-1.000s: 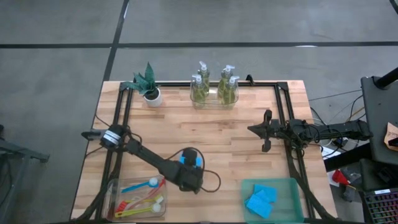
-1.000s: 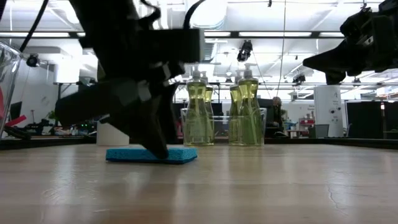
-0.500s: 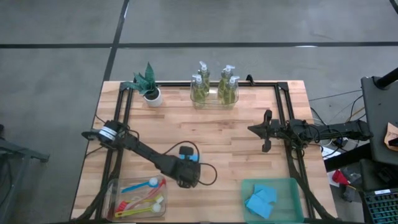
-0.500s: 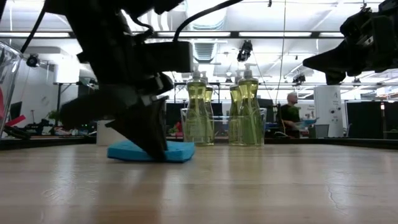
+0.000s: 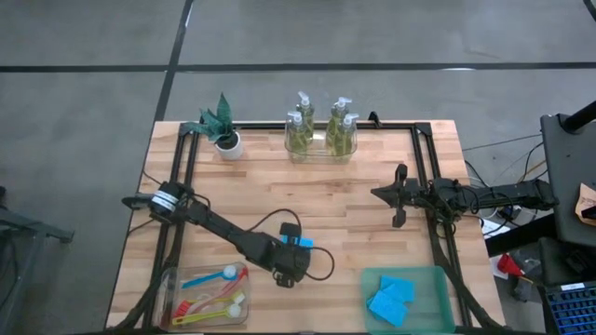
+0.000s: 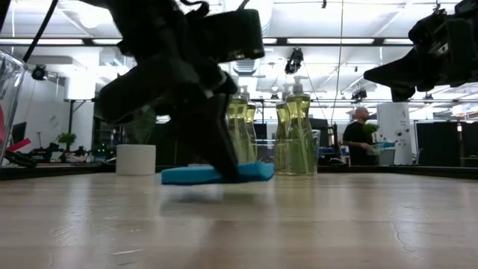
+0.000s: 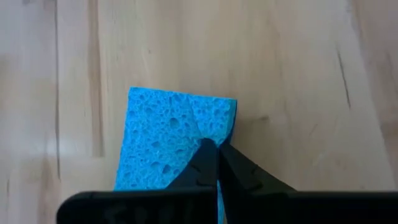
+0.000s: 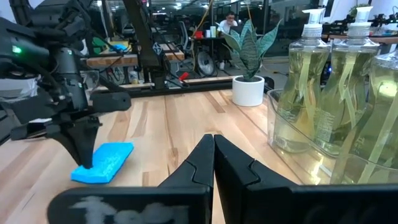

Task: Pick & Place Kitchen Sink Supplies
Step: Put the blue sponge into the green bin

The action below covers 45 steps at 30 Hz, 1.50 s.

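Down near the front middle of the desk point(image 5: 354, 200), the left gripper point(image 5: 291, 259) has its fingers point(image 7: 208, 163) pinched on a blue sponge point(image 6: 216, 173), which looks just clear of the wood, though I can't be sure. The right gripper point(image 5: 396, 195) hangs above the right side, fingers pressed together on nothing.

Level across the desk point(image 6: 299, 224), we see the left claw point(image 6: 224, 168) pinching a blue sponge point(image 6: 216, 174) just above the wood. Behind it stand soap bottles point(image 6: 296, 127) in a clear tub, and a white pot point(image 6: 136, 159). The right claw point(image 6: 396, 75) hangs high.
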{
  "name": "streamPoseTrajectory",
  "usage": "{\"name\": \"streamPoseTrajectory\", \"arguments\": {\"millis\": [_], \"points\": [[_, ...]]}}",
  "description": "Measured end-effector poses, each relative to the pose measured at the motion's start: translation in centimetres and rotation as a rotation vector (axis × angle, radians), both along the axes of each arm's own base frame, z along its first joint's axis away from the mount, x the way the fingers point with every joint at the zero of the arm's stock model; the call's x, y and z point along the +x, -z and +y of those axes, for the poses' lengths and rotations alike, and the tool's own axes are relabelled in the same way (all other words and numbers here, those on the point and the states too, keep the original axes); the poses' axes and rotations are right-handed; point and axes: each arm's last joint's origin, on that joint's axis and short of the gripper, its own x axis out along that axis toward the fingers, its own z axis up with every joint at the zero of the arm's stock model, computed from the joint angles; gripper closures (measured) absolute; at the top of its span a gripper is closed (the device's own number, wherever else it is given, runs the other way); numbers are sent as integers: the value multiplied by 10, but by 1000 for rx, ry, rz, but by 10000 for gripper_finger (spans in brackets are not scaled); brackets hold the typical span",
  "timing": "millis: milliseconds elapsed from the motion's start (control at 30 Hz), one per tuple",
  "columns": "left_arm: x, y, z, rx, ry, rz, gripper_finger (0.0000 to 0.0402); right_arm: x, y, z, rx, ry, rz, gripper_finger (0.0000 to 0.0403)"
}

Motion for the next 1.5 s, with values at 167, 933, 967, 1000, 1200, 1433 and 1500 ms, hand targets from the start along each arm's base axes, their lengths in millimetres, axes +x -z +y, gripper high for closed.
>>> {"name": "streamPoseTrajectory", "arguments": {"millis": [167, 933, 967, 1000, 1200, 1433, 1500], "points": [[3, -5, -1, 5, 17, -14, 401, 0, -1, 0, 41, 1, -16, 394], [7, -37, 29, -128, 11, -55, 401, 11, -10, 25, 162, -493, -90, 394], [7, -40, 31, -142, 7, -67, 401, 13, -10, 26, 158, -472, -82, 394], [7, -43, 32, -154, 9, -75, 401, 15, -11, 28, 142, -465, -72, 394], [10, -49, 40, -216, 26, -90, 401, 37, -23, 42, 5, -475, 19, 394], [12, -50, 47, -280, 38, -70, 401, 86, -37, 64, -73, -493, 168, 394], [11, -50, 48, -318, 46, -54, 401, 99, -31, 69, -93, -474, 303, 391]]}}
